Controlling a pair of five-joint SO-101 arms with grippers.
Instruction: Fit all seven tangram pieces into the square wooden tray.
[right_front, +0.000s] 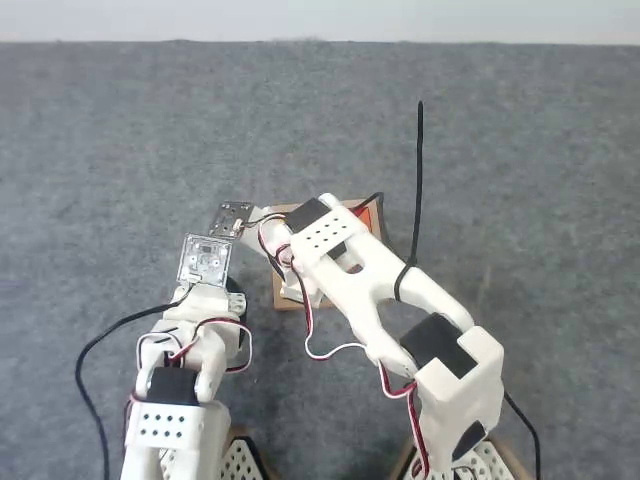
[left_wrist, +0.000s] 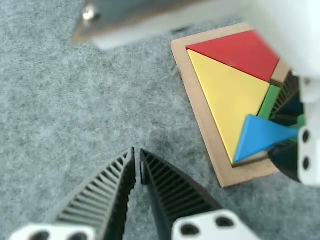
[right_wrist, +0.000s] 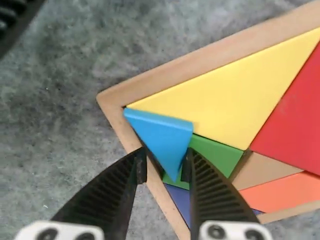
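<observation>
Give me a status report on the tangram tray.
Right gripper shut on blue triangle, tilted over tray corner, not seated. Left gripper shut, empty, over carpet beside tray. Yellow triangle and red triangle seated; no obstruction seen.

1. The tabletop (right_front: 520, 150) is covered edge to edge by a grey, felt-like mat with a short, fibrous nap.
2. Seen close in the wrist views, the mat is mottled, with lighter and darker flecks of grey and small tufts.
3. A pale, plain band (right_front: 320, 20) runs along the far side, meeting the grey mat in a nearly straight line.
4. A thin black cable (right_front: 80, 375) lies on the mat near the front left, curving in a loose bow.
5. A tan board corner (right_front: 520, 462) rests on the mat at the near edge, to the right.
</observation>
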